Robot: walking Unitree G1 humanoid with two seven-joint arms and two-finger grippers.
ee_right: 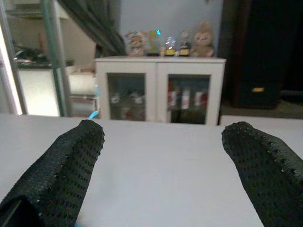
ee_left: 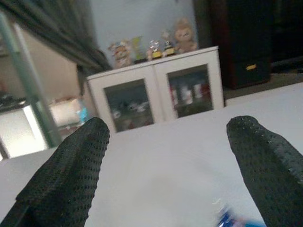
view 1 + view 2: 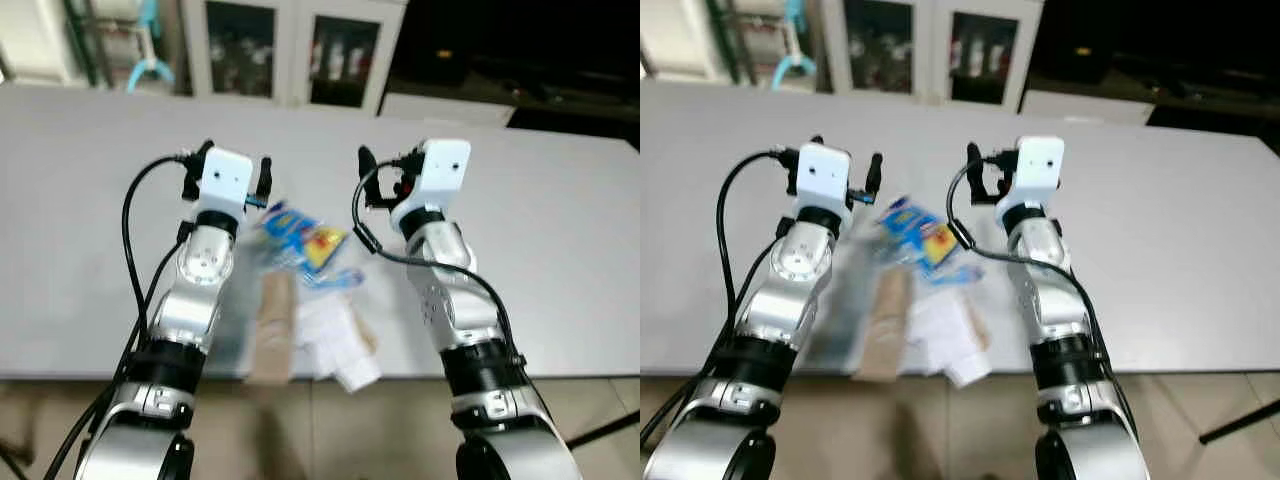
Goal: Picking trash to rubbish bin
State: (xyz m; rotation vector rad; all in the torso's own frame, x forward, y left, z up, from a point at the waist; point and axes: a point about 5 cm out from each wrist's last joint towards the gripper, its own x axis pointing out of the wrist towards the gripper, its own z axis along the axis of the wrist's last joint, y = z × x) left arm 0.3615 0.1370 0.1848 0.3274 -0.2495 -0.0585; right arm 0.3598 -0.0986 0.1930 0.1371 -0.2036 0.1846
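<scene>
A small pile of trash lies on the grey table (image 3: 80, 180) near its front edge. It holds a blue and yellow snack wrapper (image 3: 305, 235), a brown paper strip (image 3: 275, 325) and crumpled white paper (image 3: 335, 340). My left gripper (image 3: 236, 158) hovers open just left of the wrapper, above the table. A blue corner of the wrapper (image 2: 232, 220) peeks in under its fingers in the left wrist view. To the wrapper's right my right gripper (image 3: 395, 165) is held up at about the same height, open, nothing between its fingers (image 1: 71, 161).
A white cabinet with glass doors (image 3: 290, 50) stands beyond the table's far edge, with small figures (image 1: 165, 42) on top. A light-blue object (image 3: 150, 70) stands at the back left. The brown strip and white paper overhang the table's front edge above the tiled floor (image 3: 380, 430).
</scene>
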